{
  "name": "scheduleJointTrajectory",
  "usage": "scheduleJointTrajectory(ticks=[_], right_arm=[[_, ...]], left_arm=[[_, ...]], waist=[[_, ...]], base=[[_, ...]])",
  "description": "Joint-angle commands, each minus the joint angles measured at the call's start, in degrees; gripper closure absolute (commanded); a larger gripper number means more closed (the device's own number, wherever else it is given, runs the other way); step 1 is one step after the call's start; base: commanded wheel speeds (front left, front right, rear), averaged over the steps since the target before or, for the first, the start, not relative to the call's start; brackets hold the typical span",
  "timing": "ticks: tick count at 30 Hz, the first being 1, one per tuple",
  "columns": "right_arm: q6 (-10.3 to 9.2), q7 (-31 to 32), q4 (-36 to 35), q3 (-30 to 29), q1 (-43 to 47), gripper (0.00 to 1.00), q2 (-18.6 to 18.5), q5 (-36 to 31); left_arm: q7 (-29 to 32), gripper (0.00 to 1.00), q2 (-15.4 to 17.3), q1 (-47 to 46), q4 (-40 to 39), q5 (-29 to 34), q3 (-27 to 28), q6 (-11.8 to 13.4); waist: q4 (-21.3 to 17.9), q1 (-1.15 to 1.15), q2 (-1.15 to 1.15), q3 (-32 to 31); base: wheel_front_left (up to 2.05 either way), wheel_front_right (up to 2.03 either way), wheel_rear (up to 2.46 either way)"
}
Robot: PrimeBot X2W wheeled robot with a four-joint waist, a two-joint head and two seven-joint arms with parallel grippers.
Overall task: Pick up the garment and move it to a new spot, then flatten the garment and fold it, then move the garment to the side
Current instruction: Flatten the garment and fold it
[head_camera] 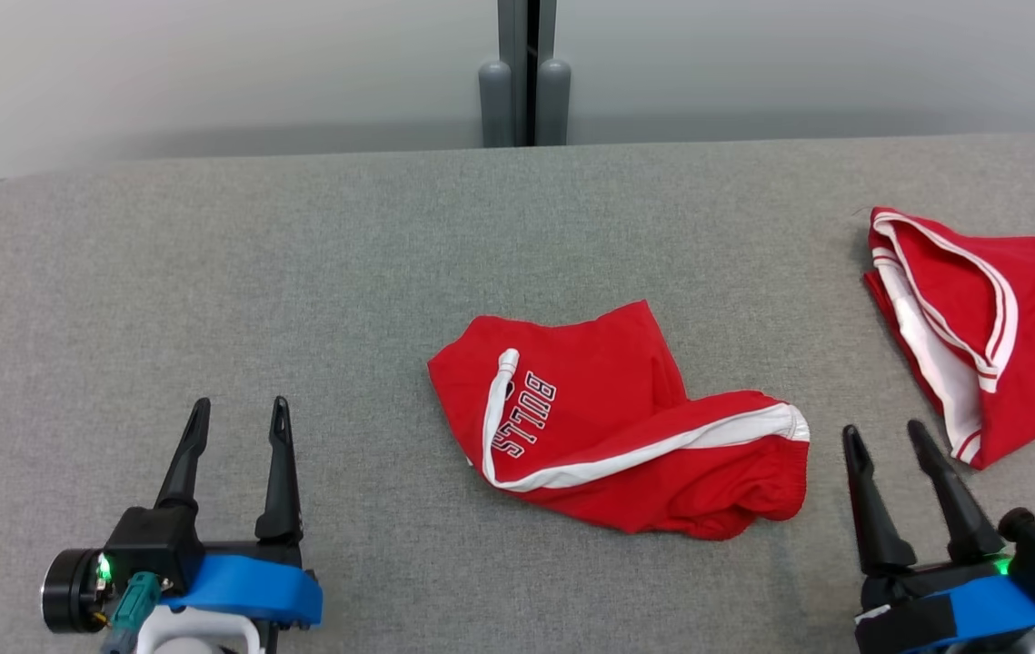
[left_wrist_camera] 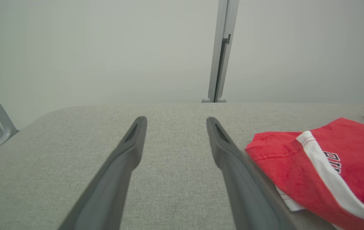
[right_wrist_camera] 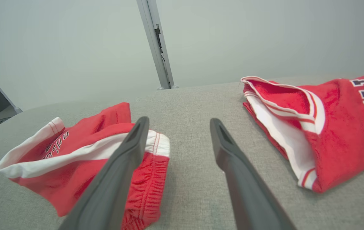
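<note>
The left hand (head_camera: 240,404) and the right hand (head_camera: 886,429) sit low at the counter's near edge, one toward each near corner. Both have their fingers spread wide and hold nothing. Between them, midway along the grey counter (head_camera: 208,272) and closer to its near edge than its far one, lie the red shorts (head_camera: 608,427), white-trimmed and lettered. They are rumpled, with one leg thrown across the other and the gathered waistband turned toward the right hand, which stands just beside it without touching. That open middle ground looks chosen to give the cloth room on every side, and the hands flank it as if ready to work it from both ends. The shorts are neither flat nor folded, so most of the job appears to lie ahead. A red jersey (head_camera: 980,327) rests at the counter's right edge, well apart from the shorts and running out of the head view, seemingly kept clear of the working area. A grey post (head_camera: 526,82) rises behind the counter's far edge.
</note>
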Motion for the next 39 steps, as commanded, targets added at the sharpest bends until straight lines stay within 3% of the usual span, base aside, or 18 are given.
scheduleJointTrajectory(ticks=[1,11,25,32,39], right_arm=[[0.03,-0.06,-1.47,-0.72,1.19,0.0,-0.09,-0.92],[0.03,5.5,-9.55,-2.02,4.03,0.0,0.4,-3.89],[0.03,7.01,-10.6,-1.69,4.83,0.0,0.97,-4.06],[0.03,7.57,-11.12,-1.6,3.63,0.0,1.29,-4.22],[0.02,7.6,-10.71,-0.7,1.41,0.0,1.13,-4.2]], left_arm=[[0.07,0.0,0.54,0.78,-0.11,0.22,0.03,0.26],[2.27,0.0,2.04,3.67,-1.91,0.37,-0.91,0.75],[3.74,0.0,2.67,3.44,-3.55,0.4,-1.71,1.44],[9.43,0.0,1.07,-4.58,-6.26,1.88,-6.37,-1.56],[22.26,0.0,-3.51,-14.92,-1.76,0.46,-13.22,-6.44]], waist=[[-0.44,0.0,0.0,-0.8],[-0.6,0.0,0.0,-4.24],[-0.68,0.0,0.0,-4.44],[-0.45,0.0,0.0,-2.11],[-1.91,0.0,0.0,1.61]], base=[[0.0,0.0,0.0],[0.0,0.0,0.0],[0.0,0.0,0.0],[0.0,0.0,0.0],[0.0,0.0,0.0]])
